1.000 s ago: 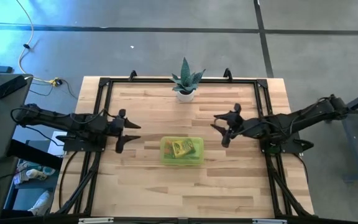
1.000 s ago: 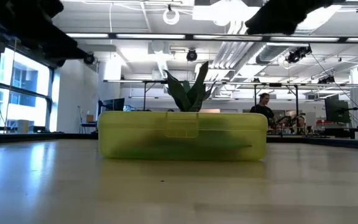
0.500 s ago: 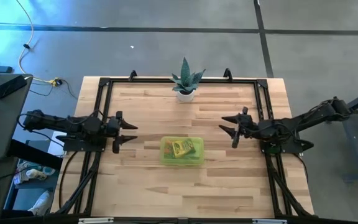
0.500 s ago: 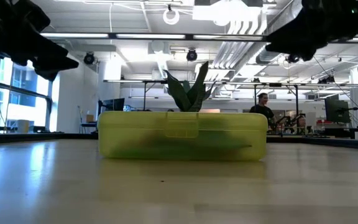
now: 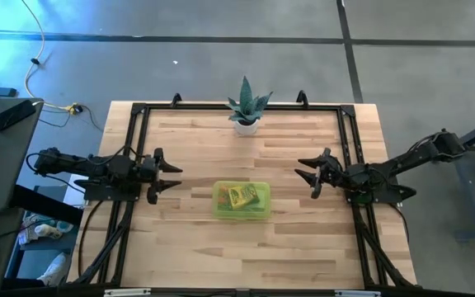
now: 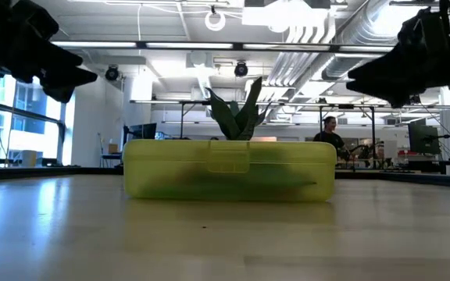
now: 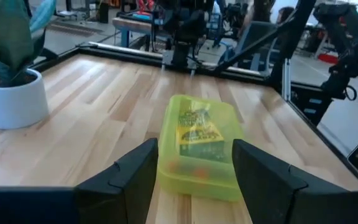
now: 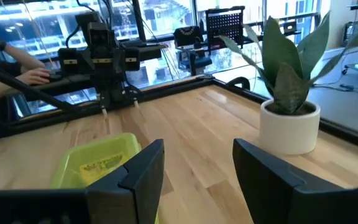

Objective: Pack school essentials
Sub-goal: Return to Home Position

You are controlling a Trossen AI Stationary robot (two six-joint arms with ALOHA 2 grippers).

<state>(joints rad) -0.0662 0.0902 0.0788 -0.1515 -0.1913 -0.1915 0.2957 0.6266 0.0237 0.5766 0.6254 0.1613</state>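
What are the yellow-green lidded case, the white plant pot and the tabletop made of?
Yellow-green case: translucent plastic, likely; crayon box shows through lid. White pot: probably glazed ceramic, smooth, faint sheen. Tabletop: wood, jointed planks with visible grain, satin finish.

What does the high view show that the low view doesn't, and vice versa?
Only high: the green-yellow crayon box through the lid of the translucent yellow-green plastic case; the left pincer and right pincer open, either side of it. Only low: the case's front latch tab; a person in the room behind. Both: the closed case, the spiky potted plant, left arm, right arm.
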